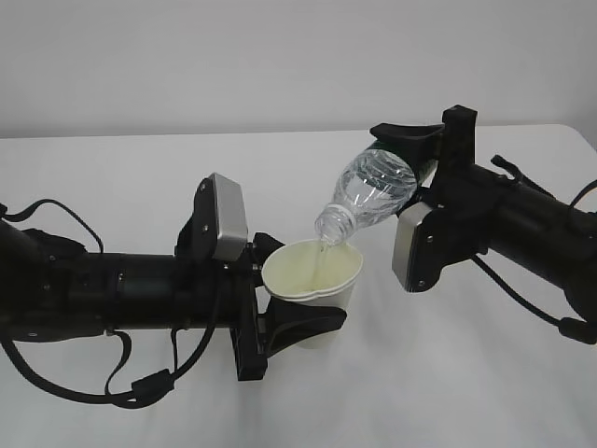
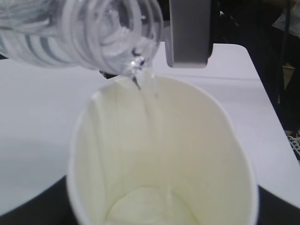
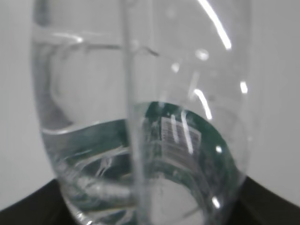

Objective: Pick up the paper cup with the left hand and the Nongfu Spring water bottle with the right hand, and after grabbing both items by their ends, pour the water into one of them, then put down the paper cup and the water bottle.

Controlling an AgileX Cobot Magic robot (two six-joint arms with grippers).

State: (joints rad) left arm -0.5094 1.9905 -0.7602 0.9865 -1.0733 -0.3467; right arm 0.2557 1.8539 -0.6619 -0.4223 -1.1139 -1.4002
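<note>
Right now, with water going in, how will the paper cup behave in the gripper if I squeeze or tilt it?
Probably soft: the paper cup's rim already looks pinched out of round in the left gripper. Likely getting heavier as water streams in from the bottle. Tilting may well spill it, since it is open-topped.

Lab-like test bench, plain white table [image 1: 121, 187], bare grey wall [image 1: 233, 56]

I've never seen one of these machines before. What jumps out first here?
Mid-table, two black arms meet. The right gripper tips a clear water bottle neck-down, and a thin stream of water runs into the white paper cup that the left gripper holds upright just below it. From the cup's own camera, water is already pooling in its cream bottom.
</note>
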